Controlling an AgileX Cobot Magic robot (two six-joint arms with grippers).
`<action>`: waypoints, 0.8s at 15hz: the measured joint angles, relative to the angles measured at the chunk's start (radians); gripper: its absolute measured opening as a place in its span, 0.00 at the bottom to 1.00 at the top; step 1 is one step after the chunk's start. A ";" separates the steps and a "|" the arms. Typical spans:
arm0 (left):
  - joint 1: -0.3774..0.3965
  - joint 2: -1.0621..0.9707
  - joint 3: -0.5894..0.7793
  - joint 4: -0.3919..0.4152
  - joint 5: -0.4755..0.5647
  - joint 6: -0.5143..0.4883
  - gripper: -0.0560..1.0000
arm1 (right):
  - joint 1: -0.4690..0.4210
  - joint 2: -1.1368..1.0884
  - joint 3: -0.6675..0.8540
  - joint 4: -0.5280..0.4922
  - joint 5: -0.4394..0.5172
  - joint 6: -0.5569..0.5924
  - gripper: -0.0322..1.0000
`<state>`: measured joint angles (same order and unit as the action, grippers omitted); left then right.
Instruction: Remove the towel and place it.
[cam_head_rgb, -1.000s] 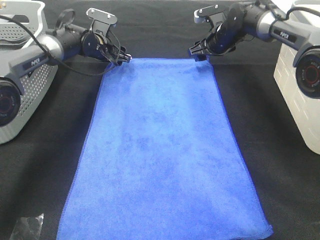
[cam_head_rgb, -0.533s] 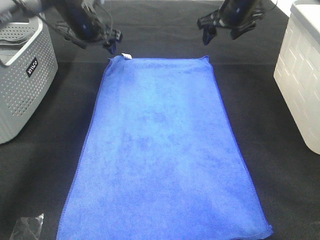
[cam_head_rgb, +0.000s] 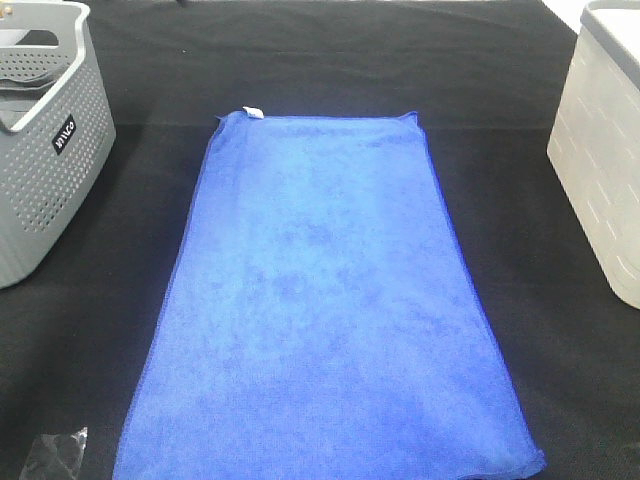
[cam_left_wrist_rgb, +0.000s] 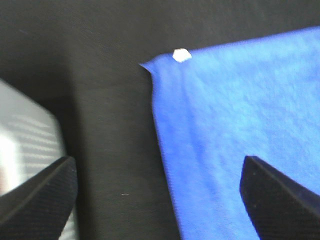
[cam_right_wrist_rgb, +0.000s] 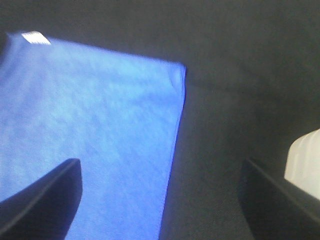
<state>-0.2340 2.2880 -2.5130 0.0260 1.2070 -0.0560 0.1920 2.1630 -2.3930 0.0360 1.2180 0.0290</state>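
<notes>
The towel (cam_head_rgb: 325, 300) lies flat on the black tablecloth (cam_head_rgb: 320, 60). The left gripper (cam_left_wrist_rgb: 157, 200) has its jaws wide apart and empty, with the towel's tagged corner beyond the jaws. The right gripper (cam_right_wrist_rgb: 160, 200) is also wide and empty, with the other far corner ahead of it.

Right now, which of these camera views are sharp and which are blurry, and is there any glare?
Exterior high view: sharp and evenly lit, the towel fibres readable, the white bin bright at the right edge. Left wrist view: soft, the towel's white tag smeared, the grey basket washed out. Right wrist view: the blurriest, dim and hazy, the dark fingers without texture.
</notes>
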 joint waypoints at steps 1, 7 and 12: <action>0.060 -0.049 0.000 0.036 0.002 0.003 0.83 | -0.004 -0.064 0.000 -0.029 0.000 -0.002 0.81; 0.218 -0.186 0.019 0.059 0.006 -0.010 0.83 | -0.196 -0.292 0.255 -0.036 0.000 0.078 0.79; 0.222 -0.491 0.501 0.059 0.006 -0.016 0.83 | -0.199 -0.680 0.646 -0.092 0.001 0.077 0.78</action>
<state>-0.0120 1.7970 -2.0120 0.0850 1.2130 -0.0720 -0.0070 1.4830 -1.7470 -0.0560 1.2190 0.1060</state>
